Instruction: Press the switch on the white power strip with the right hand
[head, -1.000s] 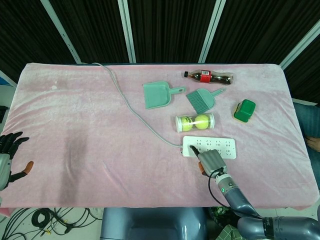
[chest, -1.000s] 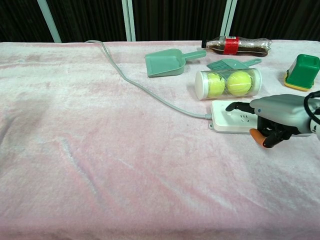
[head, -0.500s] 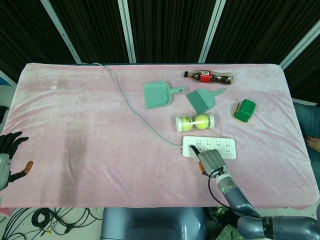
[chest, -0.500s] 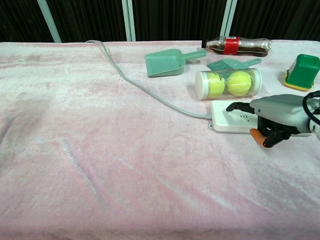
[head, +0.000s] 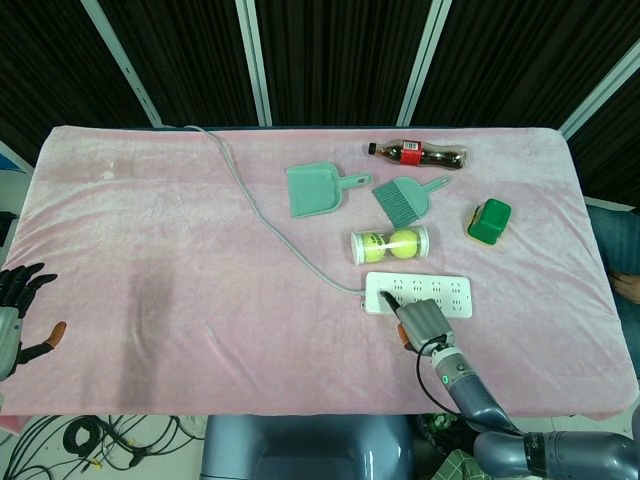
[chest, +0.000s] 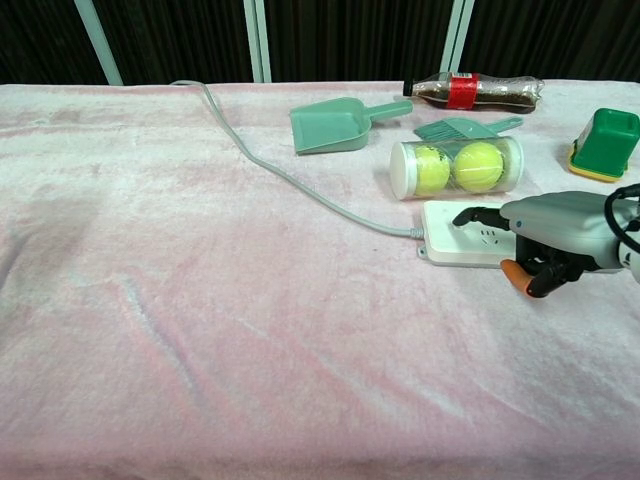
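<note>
The white power strip (head: 430, 292) (chest: 452, 244) lies at the table's front right, its grey cable (head: 262, 213) running to the far edge. My right hand (head: 420, 322) (chest: 555, 232) sits at the strip's near side, one dark finger stretched out with its tip on the strip's left end, where the switch sits; the other fingers are curled under the palm and hold nothing. My left hand (head: 14, 305) hangs off the table's left front corner, fingers spread and empty, seen only in the head view.
Behind the strip lies a clear tube of tennis balls (head: 390, 244) (chest: 455, 167). Further back are a green dustpan (head: 314, 188), a small brush (head: 405, 197), a cola bottle (head: 417, 154) and a green box (head: 489, 221). The pink cloth (head: 160, 260) covers the table.
</note>
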